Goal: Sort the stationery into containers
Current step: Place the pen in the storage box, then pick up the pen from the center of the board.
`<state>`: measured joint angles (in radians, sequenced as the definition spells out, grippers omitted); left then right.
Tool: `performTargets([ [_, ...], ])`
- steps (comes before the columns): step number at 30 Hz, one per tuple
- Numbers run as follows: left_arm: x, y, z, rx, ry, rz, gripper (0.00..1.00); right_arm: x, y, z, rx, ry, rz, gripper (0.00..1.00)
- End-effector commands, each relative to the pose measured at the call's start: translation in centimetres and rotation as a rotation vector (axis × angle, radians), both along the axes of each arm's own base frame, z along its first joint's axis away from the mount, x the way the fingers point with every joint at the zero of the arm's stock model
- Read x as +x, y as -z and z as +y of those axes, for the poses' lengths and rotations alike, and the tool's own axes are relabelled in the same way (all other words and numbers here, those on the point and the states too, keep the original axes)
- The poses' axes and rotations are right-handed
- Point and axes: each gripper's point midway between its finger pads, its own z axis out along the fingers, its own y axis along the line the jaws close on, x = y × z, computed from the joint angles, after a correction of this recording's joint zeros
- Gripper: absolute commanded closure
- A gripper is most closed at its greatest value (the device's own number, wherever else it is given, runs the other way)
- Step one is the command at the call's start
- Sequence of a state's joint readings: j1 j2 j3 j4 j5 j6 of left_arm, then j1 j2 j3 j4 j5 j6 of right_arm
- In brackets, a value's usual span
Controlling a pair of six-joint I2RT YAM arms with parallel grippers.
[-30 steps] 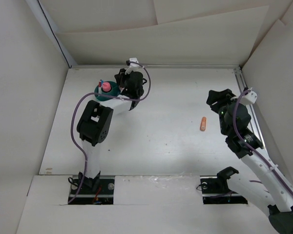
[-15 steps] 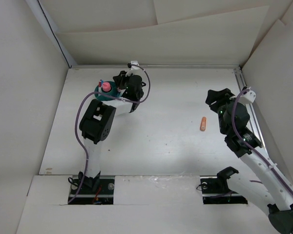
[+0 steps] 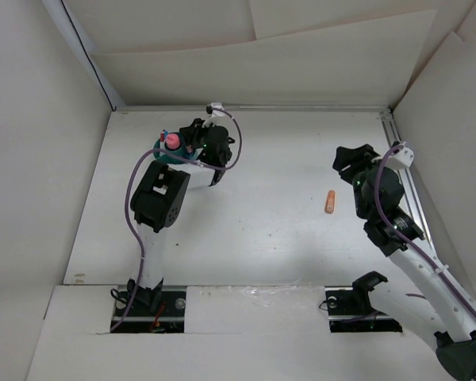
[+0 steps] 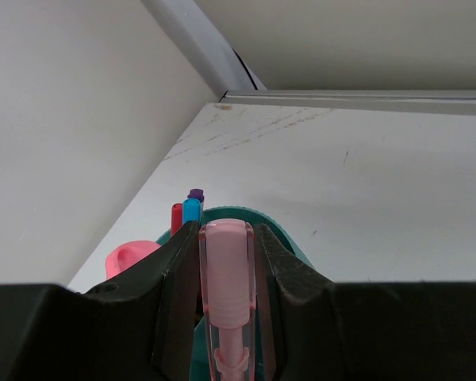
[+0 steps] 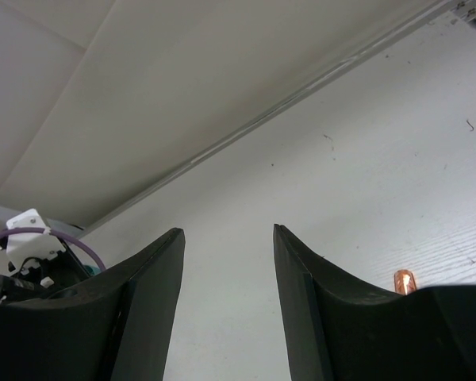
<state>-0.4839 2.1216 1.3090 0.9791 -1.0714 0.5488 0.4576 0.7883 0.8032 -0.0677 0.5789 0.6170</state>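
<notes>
The left gripper (image 4: 226, 235) squeezed a pink marker (image 4: 226, 274) by the teal cup (image 4: 284, 240). The right gripper (image 5: 228, 238) was open, holding nothing.

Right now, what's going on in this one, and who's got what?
The left gripper is shut on a pale pink marker and holds it at the teal cup, at the far left of the table. In the cup already are pens with red, blue and purple caps and a brighter pink piece. The right gripper hangs open and empty. One orange marker lies on the table near it, not yet sorted.
</notes>
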Motion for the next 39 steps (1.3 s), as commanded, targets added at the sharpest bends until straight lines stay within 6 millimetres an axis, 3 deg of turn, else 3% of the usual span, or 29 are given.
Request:
performTargets([
  [1,-0.4,-0.8,0.6,-0.019,-0.031,-0.047,1.0,0.2,-1.3,-0.1,0.011,0.0,-0.048,0.45],
  [9,-0.4,-0.5,0.7,-0.02,-0.04,-0.047,0.9,0.2,-1.3,-0.1,0.011,0.0,-0.048,0.45],
  [13,-0.6,-0.8,0.8,-0.034,-0.049,-0.054,0.71,0.2,-1.3,-0.1,0.011,0.0,-0.048,0.45],
  [23,-0.4,-1.7,0.6,-0.05,-0.039,-0.061,0.6,0.0,-1.6,-0.2,0.006,-0.001,-0.056,0.45],
  [26,-0.4,-3.9,0.7,-0.08,-0.057,-0.103,0.6,0.0,-1.6,-0.2,0.005,-0.001,-0.056,0.45],
  [29,-0.7,-6.5,-1.5,-0.131,-0.004,-0.131,0.61,0.0,-1.6,-0.2,0.005,-0.001,-0.056,0.45],
  [30,-0.3,-8.3,-2.6,-0.16,0.026,-0.159,0.61,0.2,-1.3,-0.1,0.002,-0.001,-0.047,0.45],
  [34,0.6,-11.8,-6.9,-0.343,0.187,-0.155,0.74,0.2,-1.3,-0.6,0.001,0.025,-0.047,0.47],
  [35,0.9,-12.2,-8.0,-0.445,0.227,-0.177,0.8,0.2,-1.3,-0.8,0.01,0.042,-0.049,0.51],
  [38,0.5,-12.2,-13.0,-0.579,0.42,-0.084,0.85,-0.1,-1.4,-1.4,0.01,0.07,-0.05,0.7],
  [39,0.1,-12.4,-15.1,-0.65,0.475,-0.074,0.89,-0.1,-1.2,-1.6,0.013,0.079,-0.041,0.82],
])
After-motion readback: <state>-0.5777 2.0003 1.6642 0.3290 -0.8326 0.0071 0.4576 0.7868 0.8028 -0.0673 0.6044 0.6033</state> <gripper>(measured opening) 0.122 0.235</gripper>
